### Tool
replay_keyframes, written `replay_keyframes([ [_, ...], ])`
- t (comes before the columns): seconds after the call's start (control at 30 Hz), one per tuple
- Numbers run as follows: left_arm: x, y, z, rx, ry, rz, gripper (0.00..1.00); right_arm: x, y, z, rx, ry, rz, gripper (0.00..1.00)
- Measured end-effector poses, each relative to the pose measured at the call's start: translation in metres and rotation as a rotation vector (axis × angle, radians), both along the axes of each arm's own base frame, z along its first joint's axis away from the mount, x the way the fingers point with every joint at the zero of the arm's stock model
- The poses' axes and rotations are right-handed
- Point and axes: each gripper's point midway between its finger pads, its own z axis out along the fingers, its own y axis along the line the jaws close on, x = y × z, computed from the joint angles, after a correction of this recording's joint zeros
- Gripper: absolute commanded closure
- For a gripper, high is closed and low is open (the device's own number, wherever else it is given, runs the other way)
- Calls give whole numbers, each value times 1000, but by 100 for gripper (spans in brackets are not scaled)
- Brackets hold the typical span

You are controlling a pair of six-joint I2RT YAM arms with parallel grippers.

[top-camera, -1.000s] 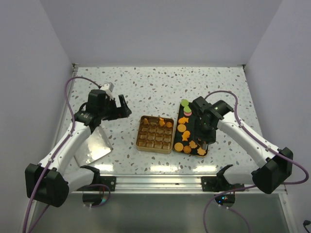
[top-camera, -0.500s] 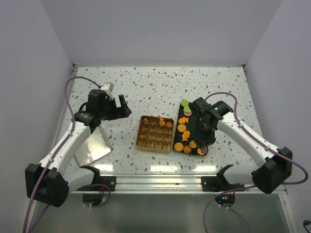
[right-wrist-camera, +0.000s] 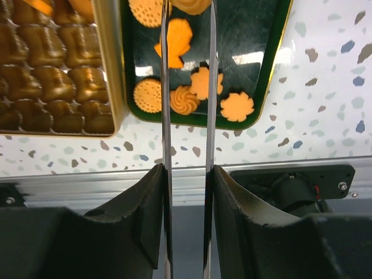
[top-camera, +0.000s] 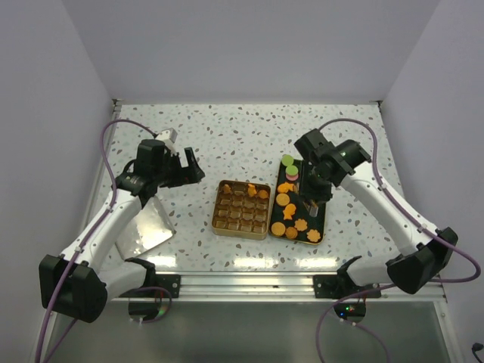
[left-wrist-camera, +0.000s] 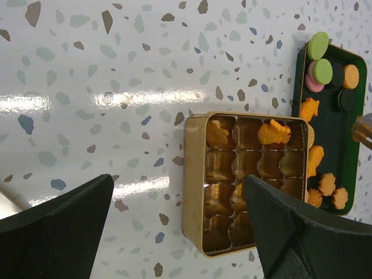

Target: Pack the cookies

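A flat, shiny silver metal sheet (top-camera: 148,225) lies on the speckled white desk (top-camera: 242,136), back behind the left fingers (left-wrist-camera: 64,226) and partly under that arm. The left fingers are spread wide with nothing between them, hovering above bare desk. Just to their right sits a square gold metal tin (top-camera: 241,209) divided into small moulded cells. Three of the small flat orange-tan cookies (left-wrist-camera: 273,132) lie in the row of cells along one edge, and the other visible cells show only gold lining. Farther right, touching or very nearly touching the tin's side, lies a long dark green tray with a gold rim (right-wrist-camera: 264,70). It lies directly beneath the right fingers (right-wrist-camera: 165,116) and carries most of the cookies: round discs, fish-like shapes, flowers and a swirl, spread along its length. At the tray's end farthest from the arm bases are green and pink round discs (left-wrist-camera: 318,45). The right fingers are two thin blades held close together with only a narrow gap, pointing down over the tray. A cookie shows in the gap near their tips, but the wrist view cuts the tips off, so I cannot tell whether they grip it.
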Motion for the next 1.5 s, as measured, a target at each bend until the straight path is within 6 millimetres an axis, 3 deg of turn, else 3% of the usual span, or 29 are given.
replay_keyframes([
  [0.27,0,0,0,-5,2,4,0,26,24,40,67,-104,41,70],
  [0.43,0,0,1,-8,2,6,0,26,72,53,103,-123,169,70],
  [0.6,-1,0,5,-11,-13,6,0,20,116,48,150,-102,273,71],
  [0.87,-5,2,21,-20,-62,12,0,19,155,26,164,-60,339,71],
  [1.03,-7,5,23,-16,-67,19,0,22,167,19,165,-58,355,72],
  [1.33,-9,7,21,-7,-58,27,0,28,169,10,141,-55,356,70],
  [1.5,-9,7,21,-6,-58,27,0,29,170,8,136,-56,356,63],
])
